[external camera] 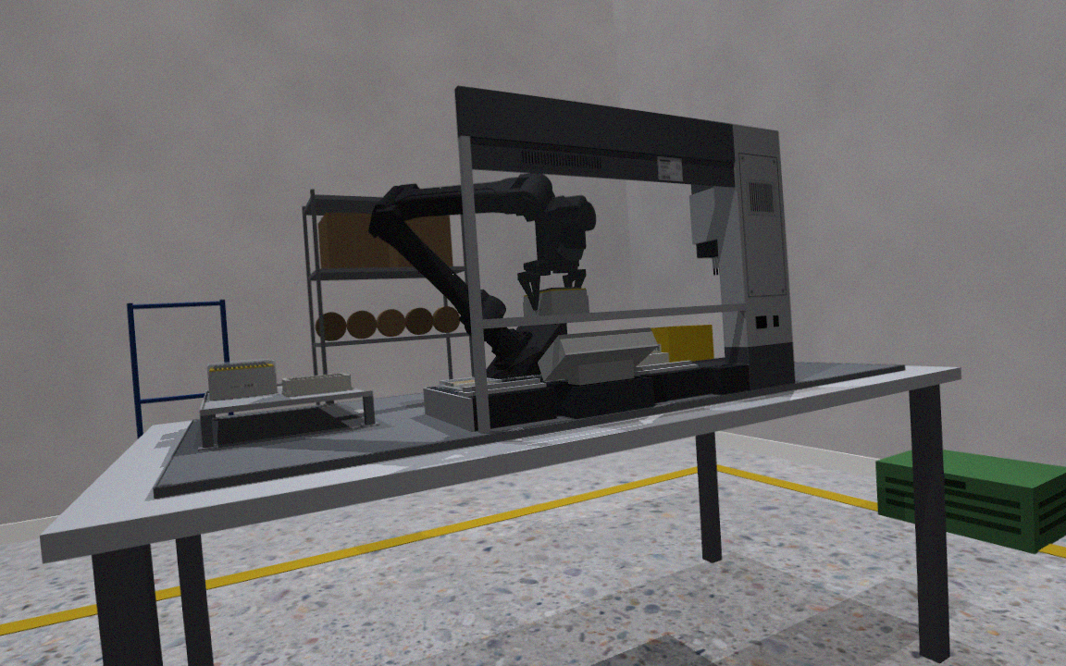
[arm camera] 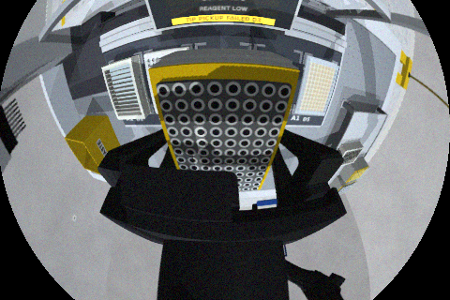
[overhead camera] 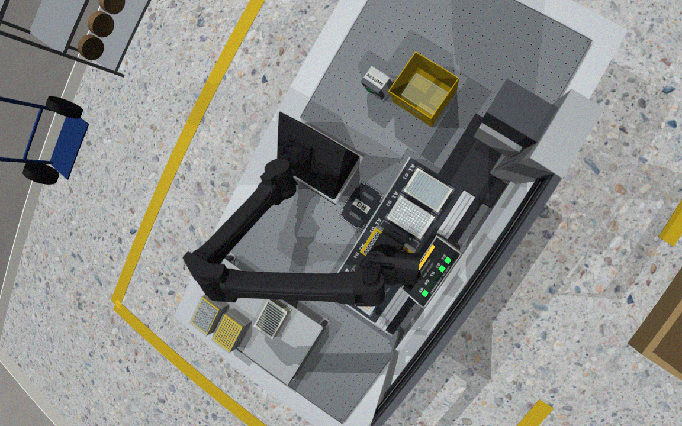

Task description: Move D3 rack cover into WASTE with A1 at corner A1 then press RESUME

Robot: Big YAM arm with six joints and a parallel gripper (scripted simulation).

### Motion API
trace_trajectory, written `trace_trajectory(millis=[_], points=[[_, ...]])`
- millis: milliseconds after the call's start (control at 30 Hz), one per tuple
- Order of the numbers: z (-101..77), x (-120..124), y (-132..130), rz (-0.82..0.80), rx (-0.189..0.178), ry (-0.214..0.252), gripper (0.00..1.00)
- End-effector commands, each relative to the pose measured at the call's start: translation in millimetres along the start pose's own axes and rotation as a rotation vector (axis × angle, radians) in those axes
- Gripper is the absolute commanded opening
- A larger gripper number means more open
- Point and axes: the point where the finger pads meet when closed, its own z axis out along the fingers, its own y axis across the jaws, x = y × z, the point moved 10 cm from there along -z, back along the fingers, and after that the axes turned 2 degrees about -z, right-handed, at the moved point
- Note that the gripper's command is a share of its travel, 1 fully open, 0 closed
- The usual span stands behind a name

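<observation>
My gripper (external camera: 553, 285) is shut on the yellow-rimmed tip rack (external camera: 562, 301) and holds it level, well above the deck, under the handler's frame. In the wrist view the rack (arm camera: 221, 126) has no cover: its rows of tips show, and its white label end (arm camera: 259, 201) points toward my wrist. From above, my wrist (overhead camera: 393, 254) hides most of the rack (overhead camera: 371, 241) over the D3 area. The yellow waste bin (overhead camera: 428, 78) holds a pale clear cover (overhead camera: 424, 91) inside its rim. On the panel (arm camera: 223, 0), lamps D1, D2 and D5 glow green, D3 and D4 are dark, and the amber strip is lit.
The RESUME box (overhead camera: 376, 80) stands beside the bin. The RG nest (overhead camera: 359, 209) is empty. The open reservoir (overhead camera: 427, 189) at D1 and the open plate (overhead camera: 410, 216) at D2 lie right beside the rack. The shelf unit (overhead camera: 237, 323) carries three items.
</observation>
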Motion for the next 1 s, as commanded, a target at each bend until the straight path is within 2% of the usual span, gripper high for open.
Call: trace_trajectory(millis=[0,100,167,233,500,967], points=[[-15.4,1.2,2.7,0.014,-0.011,-0.045,0.0],[-14.9,1.7,3.0,0.013,-0.011,-0.044,0.0],[-8.7,1.7,2.4,-0.001,-0.009,-0.041,0.0],[4.6,-1.3,-4.6,0.017,-0.006,-0.017,0.0],[12.7,-5.2,-4.2,0.017,-0.007,-0.021,0.0],[42.5,-4.5,-0.3,0.004,0.0,-0.005,0.0]])
